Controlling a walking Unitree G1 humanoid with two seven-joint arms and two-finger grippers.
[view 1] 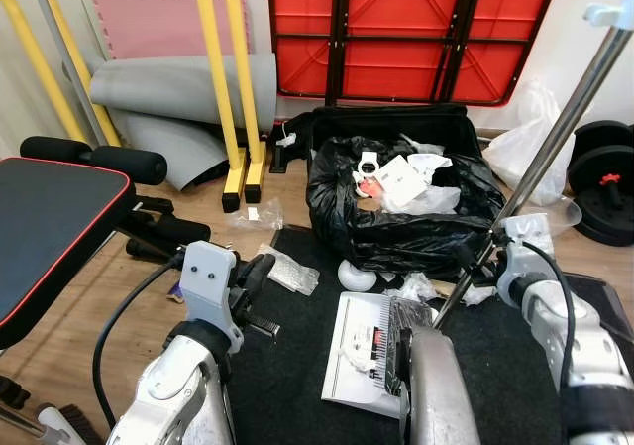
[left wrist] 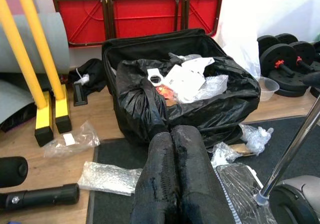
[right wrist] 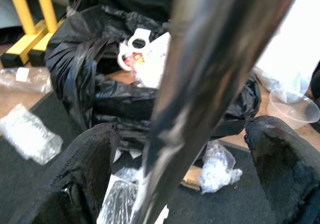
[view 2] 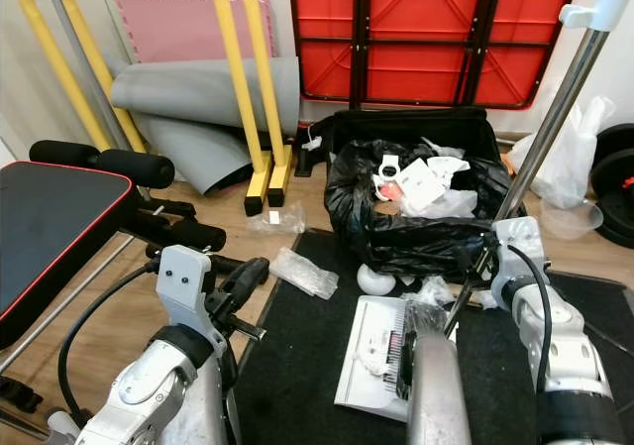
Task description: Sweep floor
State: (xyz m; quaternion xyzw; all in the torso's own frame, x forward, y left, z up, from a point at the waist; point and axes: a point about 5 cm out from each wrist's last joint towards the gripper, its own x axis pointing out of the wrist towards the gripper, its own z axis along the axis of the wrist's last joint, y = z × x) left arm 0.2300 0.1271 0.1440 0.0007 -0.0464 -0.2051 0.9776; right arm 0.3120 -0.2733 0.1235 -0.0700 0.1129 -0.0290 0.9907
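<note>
Your right gripper [right wrist: 180, 169] has its 2 fingers [right wrist: 87, 169] spread wide, with the metal broom pole [view 1: 555, 148] slanting between them; contact is not clear. The pole runs down to the dustpan [view 1: 436, 386] on the black mat [view 1: 287, 366]. Your left gripper [left wrist: 172, 179] has its fingers pressed together, empty, above the mat. Ahead sits a black trash bag [view 1: 396, 207] full of litter; plastic wrappers [view 1: 292, 269] lie near it.
</note>
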